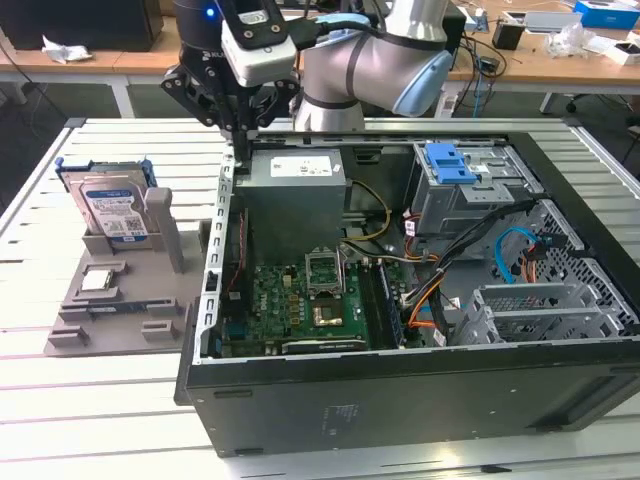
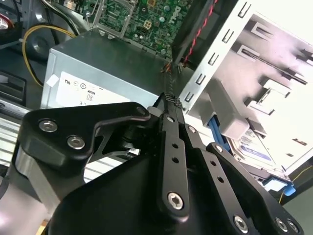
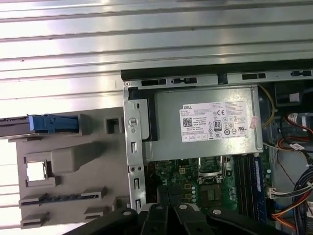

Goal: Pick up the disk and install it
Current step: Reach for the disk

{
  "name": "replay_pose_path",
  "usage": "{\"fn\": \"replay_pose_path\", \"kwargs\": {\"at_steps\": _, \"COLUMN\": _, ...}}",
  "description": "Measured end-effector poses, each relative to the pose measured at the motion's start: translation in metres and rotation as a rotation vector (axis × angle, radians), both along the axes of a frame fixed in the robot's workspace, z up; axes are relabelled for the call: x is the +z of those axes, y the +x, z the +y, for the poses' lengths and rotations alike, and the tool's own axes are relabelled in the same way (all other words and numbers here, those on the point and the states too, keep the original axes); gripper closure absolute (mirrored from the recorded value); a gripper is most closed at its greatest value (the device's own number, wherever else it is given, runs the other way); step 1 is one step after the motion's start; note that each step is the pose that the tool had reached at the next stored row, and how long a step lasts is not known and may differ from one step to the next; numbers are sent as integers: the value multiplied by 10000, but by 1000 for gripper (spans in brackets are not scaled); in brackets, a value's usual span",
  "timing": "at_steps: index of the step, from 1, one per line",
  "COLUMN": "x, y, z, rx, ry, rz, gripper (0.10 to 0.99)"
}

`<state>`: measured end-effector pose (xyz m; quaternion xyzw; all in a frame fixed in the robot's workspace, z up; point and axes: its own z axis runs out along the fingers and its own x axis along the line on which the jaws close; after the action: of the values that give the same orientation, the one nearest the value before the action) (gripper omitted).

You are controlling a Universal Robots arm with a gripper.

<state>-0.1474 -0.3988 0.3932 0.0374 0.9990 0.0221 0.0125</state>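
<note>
The disk, a silver drive with a white-and-blue label in a blue bracket, stands on edge in a grey holder at the exterior view's left. The first wrist view shows the disk edge-on, and in the second wrist view part of the disk's label peeks out behind the holder. My gripper hangs over the case's back left corner, beside the power supply and to the right of the disk. In both wrist views the gripper is shut, with nothing between its fingers.
The open computer case lies on a slatted table, with the power supply, the motherboard and a drive cage with a blue latch inside. A small silver chip sits in the holder. Desks with clutter stand behind.
</note>
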Motion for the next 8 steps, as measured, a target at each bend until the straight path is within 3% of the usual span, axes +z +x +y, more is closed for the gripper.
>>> {"fn": "replay_pose_path", "kwargs": {"at_steps": 8, "x": 0, "y": -94, "z": 0, "rx": 0, "ry": 0, "rz": 0, "gripper": 980}}
